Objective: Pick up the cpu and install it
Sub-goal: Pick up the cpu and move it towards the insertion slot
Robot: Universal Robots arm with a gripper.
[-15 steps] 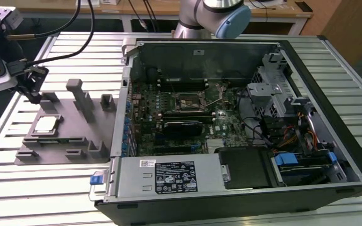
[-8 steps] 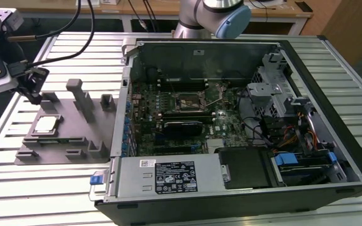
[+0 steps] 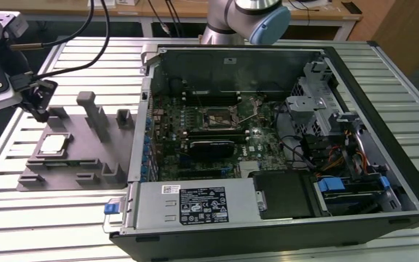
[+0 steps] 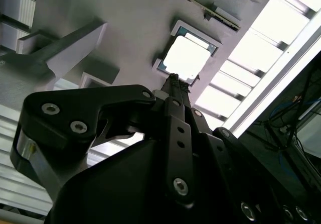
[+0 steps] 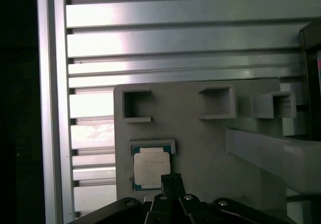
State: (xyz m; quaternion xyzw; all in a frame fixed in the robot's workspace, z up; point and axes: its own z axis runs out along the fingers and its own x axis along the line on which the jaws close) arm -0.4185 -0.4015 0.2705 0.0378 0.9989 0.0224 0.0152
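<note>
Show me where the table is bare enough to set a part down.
Bare table slats lie at the exterior view's lower left, outside the grey fixture; more lie at its upper left. Crowded: the fixture, with the cpu by the gripper, and inside the computer case.

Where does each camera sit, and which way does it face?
Exterior view: off the arm, raised, looking down at the open computer case and grey holder; arm and gripper show.
First wrist view: on the wrist, facing down at the cpu; gripper shows.
Second wrist view: on the wrist, looking along the gripper toward the cpu.
Shared: cpu, gripper, holder.
</note>
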